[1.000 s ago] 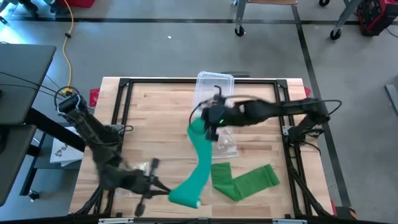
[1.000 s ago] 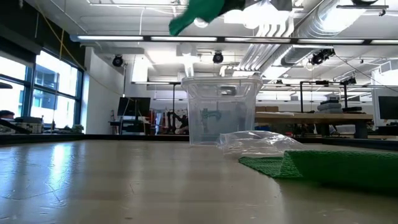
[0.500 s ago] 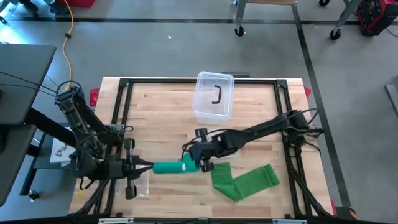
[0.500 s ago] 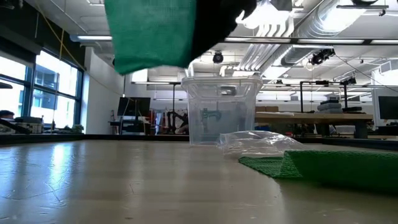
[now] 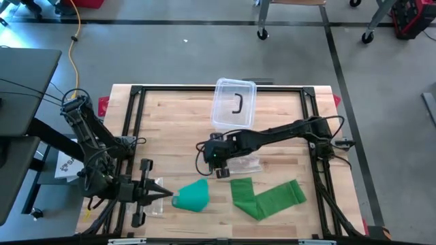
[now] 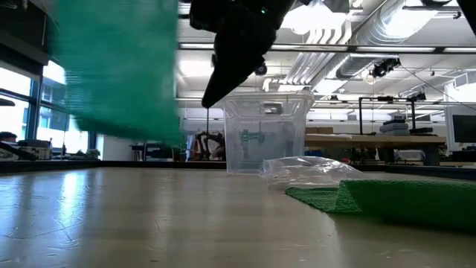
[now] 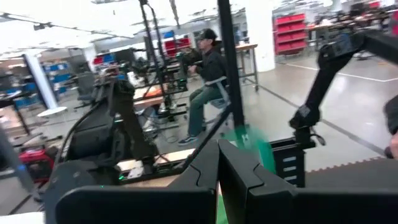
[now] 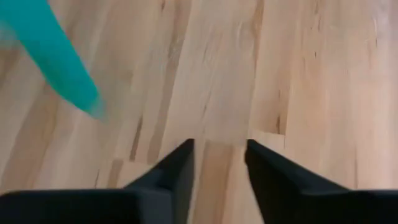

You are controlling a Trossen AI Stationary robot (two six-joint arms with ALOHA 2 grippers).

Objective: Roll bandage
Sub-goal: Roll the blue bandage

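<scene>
A teal-green bandage (image 5: 193,196) hangs bunched at the tip of my left gripper (image 5: 169,195), near the table's front left. It shows blurred in the low view (image 6: 119,74), its lower edge above the tabletop. My left gripper (image 7: 217,163) is shut on it and lies level, pointing toward the table's right. My right gripper (image 5: 219,167) stands open over the table's middle, tilted down, with bare wood between its fingers (image 8: 217,155); the bandage (image 8: 53,50) lies off to one side of it, untouched. My left gripper pinches one end of the bandage (image 5: 177,197) between its two shut fingers, coming in level from the table's left. The rest hangs bunched and slack beyond the fingertips. The fingers themselves hide the exact place of contact in the wrist view.
A second green bandage (image 5: 267,197) lies flat and partly folded at the front right. Crumpled clear plastic wrap (image 5: 246,162) lies behind it. A clear plastic box (image 5: 235,102) stands at the far middle. Bare wood lies open at the left and centre.
The bandage was stretched between both grippers. My right gripper brought its end down and toward the left gripper, let go, then drew back toward the table's middle. My left gripper moved toward the left edge. The bandage now hangs bunched from it alone.
</scene>
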